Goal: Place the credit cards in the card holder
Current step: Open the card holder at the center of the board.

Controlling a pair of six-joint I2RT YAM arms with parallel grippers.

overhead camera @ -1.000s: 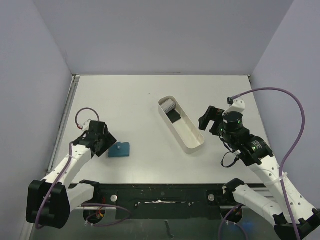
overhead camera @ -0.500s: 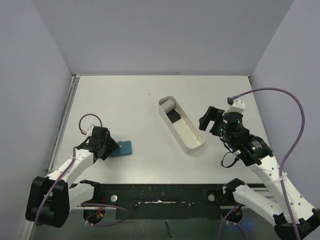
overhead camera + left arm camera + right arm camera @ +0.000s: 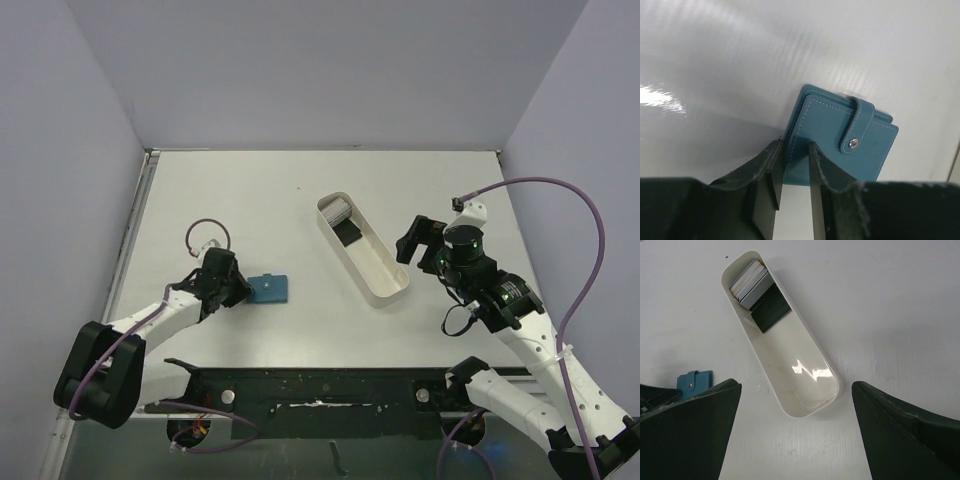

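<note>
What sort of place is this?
Probably a robotics test bench: two robot arms mounted at the edge of a white table, plain walls boxing it in, and just a few props, a card holder and a tray of credit cards.

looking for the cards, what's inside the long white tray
At the tray's far end stands a stack of light cards, with a black card in front of it. The rest is bare. The stack's count is hidden.
</note>
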